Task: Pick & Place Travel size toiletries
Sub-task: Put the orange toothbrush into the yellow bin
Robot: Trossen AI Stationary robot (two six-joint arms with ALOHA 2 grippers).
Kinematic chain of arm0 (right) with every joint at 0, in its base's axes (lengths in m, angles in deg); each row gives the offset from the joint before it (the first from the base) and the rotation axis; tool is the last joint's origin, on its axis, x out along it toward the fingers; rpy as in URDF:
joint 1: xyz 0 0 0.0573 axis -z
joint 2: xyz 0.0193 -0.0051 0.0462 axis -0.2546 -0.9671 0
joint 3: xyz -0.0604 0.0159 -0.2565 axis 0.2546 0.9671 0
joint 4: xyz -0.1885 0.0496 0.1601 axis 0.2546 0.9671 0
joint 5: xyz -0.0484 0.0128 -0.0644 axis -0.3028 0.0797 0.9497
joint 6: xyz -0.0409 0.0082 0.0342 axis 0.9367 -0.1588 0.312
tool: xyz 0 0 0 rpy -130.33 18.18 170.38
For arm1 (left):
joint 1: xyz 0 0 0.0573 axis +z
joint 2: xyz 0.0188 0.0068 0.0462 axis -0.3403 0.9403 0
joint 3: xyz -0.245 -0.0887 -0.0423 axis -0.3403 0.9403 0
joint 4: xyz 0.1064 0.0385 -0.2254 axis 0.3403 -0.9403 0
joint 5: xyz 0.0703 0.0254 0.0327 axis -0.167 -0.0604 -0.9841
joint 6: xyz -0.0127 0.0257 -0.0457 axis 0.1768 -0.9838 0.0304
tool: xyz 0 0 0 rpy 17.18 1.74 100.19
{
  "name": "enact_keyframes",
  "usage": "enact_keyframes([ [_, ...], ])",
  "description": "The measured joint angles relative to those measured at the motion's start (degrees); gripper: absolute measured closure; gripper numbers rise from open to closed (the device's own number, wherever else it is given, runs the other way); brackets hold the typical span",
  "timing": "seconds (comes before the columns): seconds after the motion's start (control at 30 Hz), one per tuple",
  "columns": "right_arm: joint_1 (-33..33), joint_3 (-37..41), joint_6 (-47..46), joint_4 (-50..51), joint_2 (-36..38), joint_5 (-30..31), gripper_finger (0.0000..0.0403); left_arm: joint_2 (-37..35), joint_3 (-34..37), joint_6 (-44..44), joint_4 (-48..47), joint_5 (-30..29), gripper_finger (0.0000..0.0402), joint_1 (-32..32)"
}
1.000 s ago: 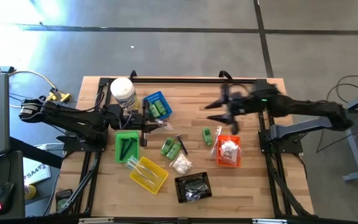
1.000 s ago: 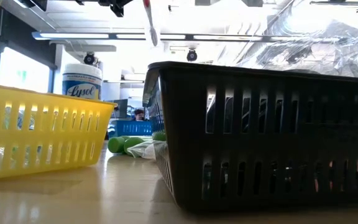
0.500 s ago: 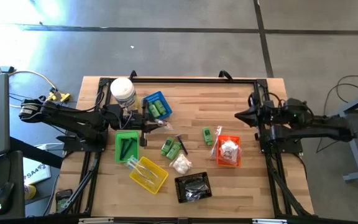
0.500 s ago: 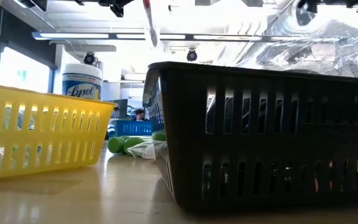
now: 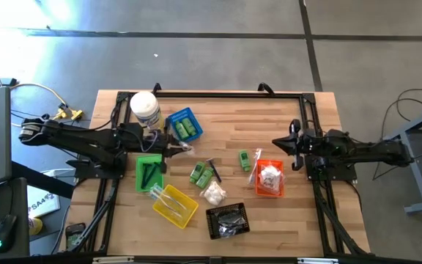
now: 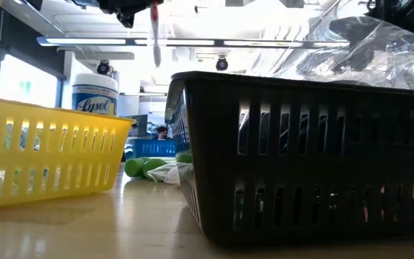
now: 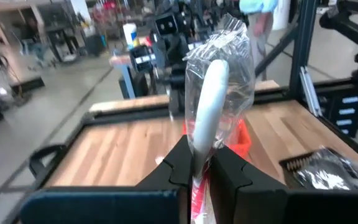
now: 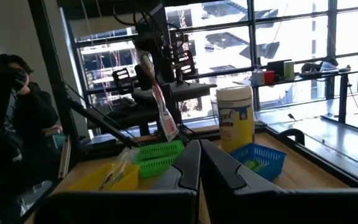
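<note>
Since a second ago, the right gripper [image 5: 293,144] has been drawn back from above the table's middle to the right edge, and its fingers, then spread, are now being pressed together on nothing. The clear-wrapped stick [image 7: 207,99] is being carried slightly back toward the left arm's side compared with before, still raised above the table. It is being pinched near its upper end by the left gripper [image 7: 197,171], with the crinkled wrapper hanging down past the fingertips. In the high view this gripper [image 5: 173,148] is being held between the blue basket [image 5: 175,117] and the green basket [image 5: 139,163]. Other toiletries are lying around: green bottles [image 5: 204,174] loose on the wood, a white packet [image 5: 215,193] beside them, more packets in the orange basket [image 5: 258,188]. The white jar [image 5: 144,108] is standing near the left arm.
</note>
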Motion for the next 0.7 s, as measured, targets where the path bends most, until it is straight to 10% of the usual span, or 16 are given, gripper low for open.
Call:
enact_keyframes([
  [0.43, -0.2, 5.1, 0.4, -2.1, 0.0, -1.2, 0.0401, -1.0, -0.3, 6.8, -12.1, 0.8, 0.0382, -7.8],
  [0.7, 0.3, 5.1, 1.9, -2.1, 0.0, -2.0, 0.0401, 2.1, -13.7, 15.3, -30.2, -1.8, 0.0382, -17.4],
])
